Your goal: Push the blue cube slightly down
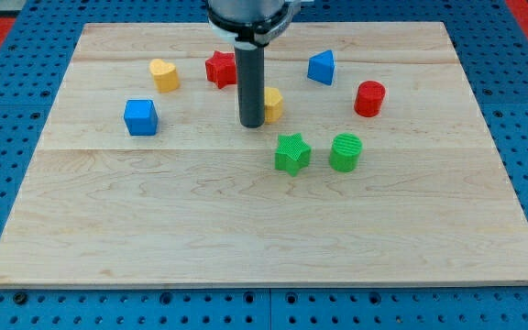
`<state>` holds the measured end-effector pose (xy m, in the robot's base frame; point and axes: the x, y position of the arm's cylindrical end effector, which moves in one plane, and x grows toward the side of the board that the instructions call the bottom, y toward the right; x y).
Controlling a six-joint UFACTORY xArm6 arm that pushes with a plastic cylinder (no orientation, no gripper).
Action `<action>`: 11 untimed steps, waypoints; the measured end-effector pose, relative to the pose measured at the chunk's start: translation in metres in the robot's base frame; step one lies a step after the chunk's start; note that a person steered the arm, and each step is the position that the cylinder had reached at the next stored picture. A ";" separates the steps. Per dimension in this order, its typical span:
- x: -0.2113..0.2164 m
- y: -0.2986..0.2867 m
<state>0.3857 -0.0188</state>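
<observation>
Blue cube (141,117) sat at the view's left of the surface (246,229), untouched as far as I could judge, so the whole push was left. My tip (251,124) stood well to its right, against the yellow block (271,104), rod upright. No gripper here, nothing held.

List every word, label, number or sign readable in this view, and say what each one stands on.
None: no text, number, label or sign shows anywhere.
Blocks: the blue cube, red star, green star and the others have plain faces.
Wooden board: bare grain only.
Blue pegboard beneath: holes only, no markings.
Dark rod down to my tip: unmarked; it stands right of the blue cube, beside a yellow block.
</observation>
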 end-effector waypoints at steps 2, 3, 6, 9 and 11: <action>-0.022 -0.051; -0.024 -0.114; -0.021 -0.160; 0.032 -0.137; 0.050 -0.155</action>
